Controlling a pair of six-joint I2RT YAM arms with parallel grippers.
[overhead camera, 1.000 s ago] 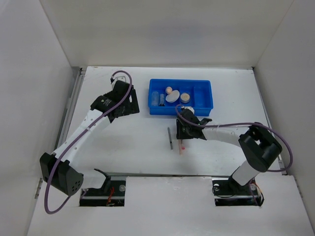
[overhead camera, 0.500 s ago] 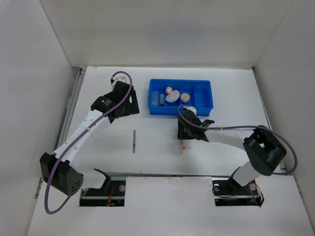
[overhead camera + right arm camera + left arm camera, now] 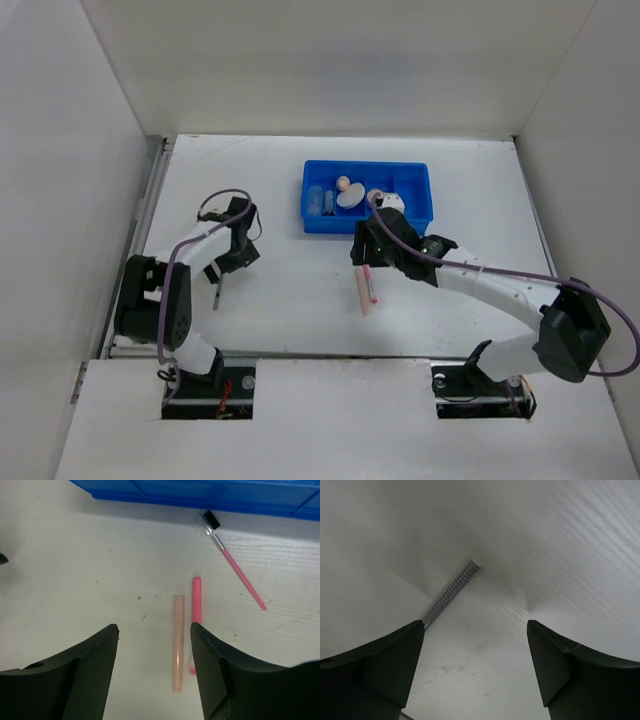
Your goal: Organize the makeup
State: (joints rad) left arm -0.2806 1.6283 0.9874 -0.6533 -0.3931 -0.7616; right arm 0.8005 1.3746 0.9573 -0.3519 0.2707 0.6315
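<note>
My right gripper (image 3: 368,252) is open and empty, near the blue tray's (image 3: 414,212) front wall. Between its fingers in the right wrist view (image 3: 155,626), a peach pencil (image 3: 178,642) and a pink pencil (image 3: 196,611) lie side by side on the table. They also show in the top view, the peach pencil (image 3: 364,298) beside the pink one (image 3: 369,283). A pink brush with a black head (image 3: 235,569) lies by the tray wall. My left gripper (image 3: 233,262) is open and empty over the table; a dark pencil (image 3: 216,294) lies beside it and shows ahead of the fingers (image 3: 451,594).
The tray holds a clear tube (image 3: 315,198), a peach sponge (image 3: 343,183) and a cream puff (image 3: 350,197); the compact is mostly hidden by my right arm. White walls enclose the table on three sides. The left arm is folded back at the near left.
The dark pencil went from the table's middle to the left side. My left arm pulled back from beside the tray to the near left. My right gripper shifted toward the tray.
</note>
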